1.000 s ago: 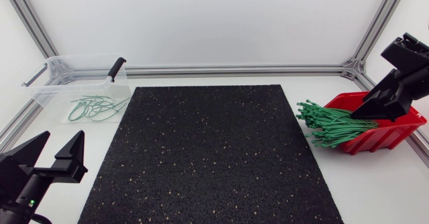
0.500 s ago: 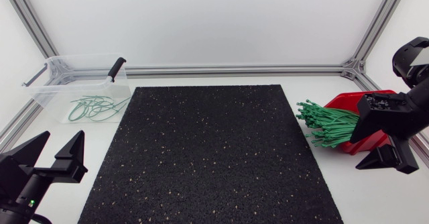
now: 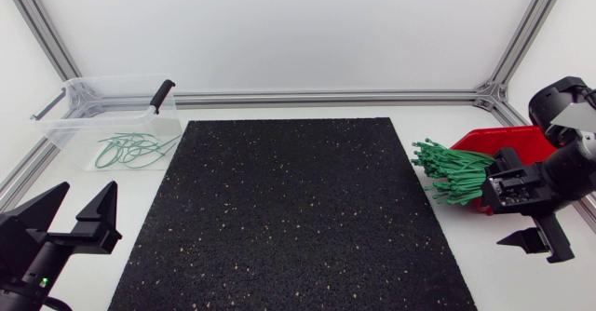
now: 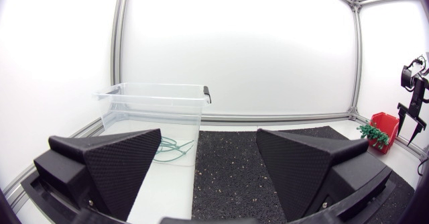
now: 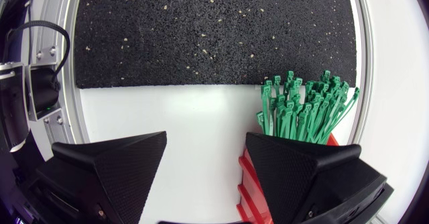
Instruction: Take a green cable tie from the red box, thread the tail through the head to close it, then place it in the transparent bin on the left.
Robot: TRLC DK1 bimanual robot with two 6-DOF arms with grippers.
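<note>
My right arm has swung off the red box point(image 3: 527, 140) since a second ago and dropped toward my side of the tabletop point(image 3: 484, 274), while the left arm has not moved at all. Nearest me, the left claw point(image 3: 88, 188) sits parked at the tabletop's near left corner, its fingers spread wide with nothing between them; its own camera shows the same open, empty claw point(image 4: 209, 133). The right claw point(image 3: 535, 246) hangs over bare white surface just beside the box's near side, and its wrist camera shows the claw point(image 5: 206, 140) gaping wide and carrying nothing, with the bundle of green cable ties point(image 5: 301, 110) ahead of one finger and the box's red wall point(image 5: 251, 190) under that same finger. Beyond the claws, the black mat point(image 3: 289, 209) has no tie on it. Farther right, the loose ties point(image 3: 452, 173) fan out of the box toward the mat. At the far left stands the transparent bin point(image 3: 65, 129) with a few looped green ties point(image 3: 135, 148) lying inside, so I judge some rounds are done. This round looks barely begun: no tie is picked up yet, and the grasp, the threading and the drop into the bin are all left.
</note>
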